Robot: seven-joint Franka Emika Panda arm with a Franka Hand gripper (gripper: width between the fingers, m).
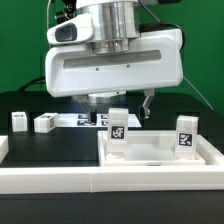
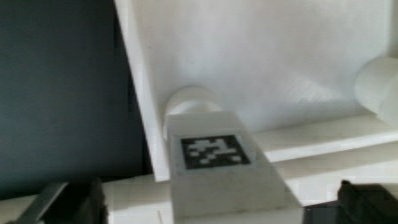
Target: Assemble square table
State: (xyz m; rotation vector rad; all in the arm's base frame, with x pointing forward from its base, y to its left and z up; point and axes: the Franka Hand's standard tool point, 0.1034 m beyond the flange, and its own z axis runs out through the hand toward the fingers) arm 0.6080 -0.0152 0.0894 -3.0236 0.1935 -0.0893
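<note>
square table top (image 1: 160, 152) lies near the front edge of the black work table (image 1: 60, 148), toward the front corner on the exterior view's right, just behind the white rail (image 1: 50, 182). hard white plastic: judged stiff, light and a bit slick, so best taken by its raised rim rather than the flat floor. as a shallow tray it holds two things. first leg (image 1: 118, 128) stands upright at its corner on the exterior view's left, second leg (image 1: 186, 135) upright at its corner on the exterior view's right. cannot tell if either is seated tight. legs look like small rigid blocks, light, easy to tip; take hold across two flat sides, low on the body. gripper (image 1: 120, 104) hangs over the first leg, jaws spread wide. in the wrist view the gripper (image 2: 205, 200) straddles that first leg (image 2: 214, 150), a dark finger each side, no contact seen. third leg (image 1: 18, 121) and fourth leg (image 1: 44, 123) lie loose near the table's edge on the exterior view's left, well apart from the top. marker board (image 1: 78, 120) lies flat beside them, farther toward the back edge.
</note>
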